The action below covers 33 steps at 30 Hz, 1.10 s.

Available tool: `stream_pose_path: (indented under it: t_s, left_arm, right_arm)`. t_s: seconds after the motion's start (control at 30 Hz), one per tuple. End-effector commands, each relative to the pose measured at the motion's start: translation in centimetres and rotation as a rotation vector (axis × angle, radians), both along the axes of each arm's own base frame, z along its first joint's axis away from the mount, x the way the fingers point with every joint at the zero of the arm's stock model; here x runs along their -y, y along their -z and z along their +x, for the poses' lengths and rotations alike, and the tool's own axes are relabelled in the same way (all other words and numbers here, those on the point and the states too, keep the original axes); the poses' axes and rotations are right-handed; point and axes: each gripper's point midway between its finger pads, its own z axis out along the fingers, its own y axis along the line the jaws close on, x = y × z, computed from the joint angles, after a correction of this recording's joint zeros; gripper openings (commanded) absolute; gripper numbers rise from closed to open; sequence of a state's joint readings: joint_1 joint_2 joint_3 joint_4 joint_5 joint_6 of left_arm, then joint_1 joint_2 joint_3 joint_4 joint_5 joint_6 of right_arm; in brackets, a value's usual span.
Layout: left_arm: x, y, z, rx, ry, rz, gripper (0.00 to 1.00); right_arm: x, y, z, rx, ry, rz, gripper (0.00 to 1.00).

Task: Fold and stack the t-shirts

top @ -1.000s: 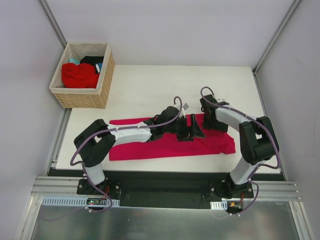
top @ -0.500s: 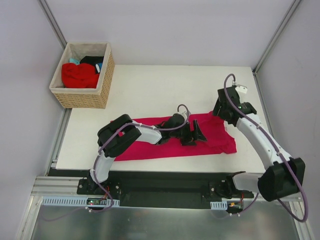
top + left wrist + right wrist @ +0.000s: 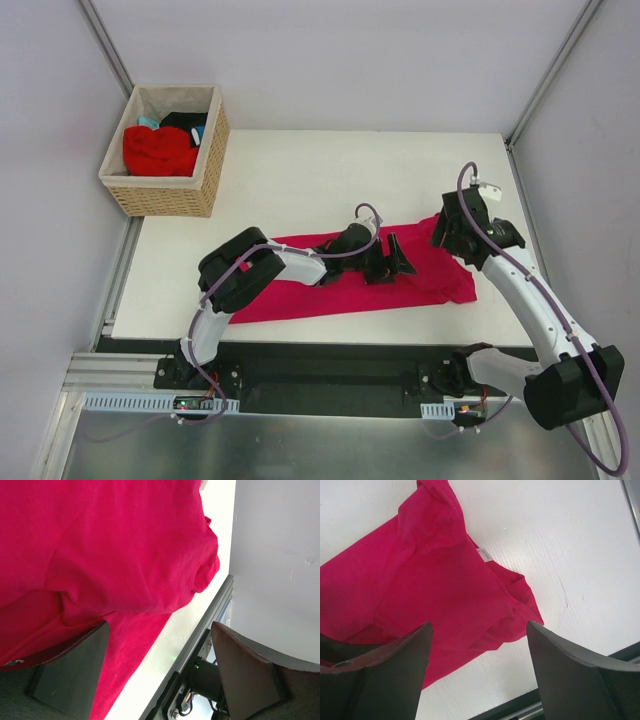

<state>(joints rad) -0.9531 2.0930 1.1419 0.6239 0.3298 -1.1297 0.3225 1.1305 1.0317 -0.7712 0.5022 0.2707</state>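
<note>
A large crimson-pink t-shirt [image 3: 330, 298] lies folded into a long strip across the near half of the table. My left gripper [image 3: 390, 265] hovers low over the strip's middle, open and holding nothing. In the left wrist view the cloth [image 3: 100, 555] fills the upper left between the spread fingers [image 3: 75, 665]. My right gripper [image 3: 450, 238] hangs open above the strip's right end. The right wrist view shows that end [image 3: 420, 590] with its small neck label [image 3: 484, 554]. Brighter red [image 3: 160, 150], black and teal t-shirts lie bunched in the basket.
The wicker basket [image 3: 205, 165] stands off the table's far left corner. The near table edge and its metal rail [image 3: 200, 630] run just beyond the shirt. White enclosure walls close in on the left, right and back.
The right arm has risen over the shirt's right end. The left arm's gripper has moved lower.
</note>
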Motion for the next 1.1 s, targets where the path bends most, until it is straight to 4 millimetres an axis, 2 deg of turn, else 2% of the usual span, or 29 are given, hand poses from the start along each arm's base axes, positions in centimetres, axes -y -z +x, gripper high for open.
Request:
stream_pose_path:
  t_s: [0.0,0.3,0.4,0.47,0.63,1.07]
  left_arm:
    - [0.1,-1.7,2.0,0.052,-0.041,-0.035,0.83]
    - [-0.1,-1.2,4.2,0.085,-0.075,-0.013,0.83]
    - [-0.3,-1.1,4.6,0.095,-0.083,0.003,0.83]
    - [-0.7,-1.1,5.1,0.107,-0.096,0.014,0.83]
    - [-1.1,-1.1,5.5,0.106,-0.104,0.016,0.83]
    - [-1.5,-1.4,6.0,0.108,-0.112,0.011,0.83]
  right_arm:
    - [-0.2,-0.8,-0.7,0.017,-0.032,0.003,0.80]
    - [-1.1,-0.9,-1.5,0.017,-0.082,0.030,0.79]
    - [-1.9,0.4,-2.5,-0.016,-0.119,0.053,0.79]
    - [-2.8,2.1,-3.3,-0.059,-0.152,0.071,0.78]
    - [-3.2,5.7,-5.4,-0.139,-0.164,0.059,0.78]
    - [-4.0,8.7,-7.8,-0.216,-0.207,0.028,0.78]
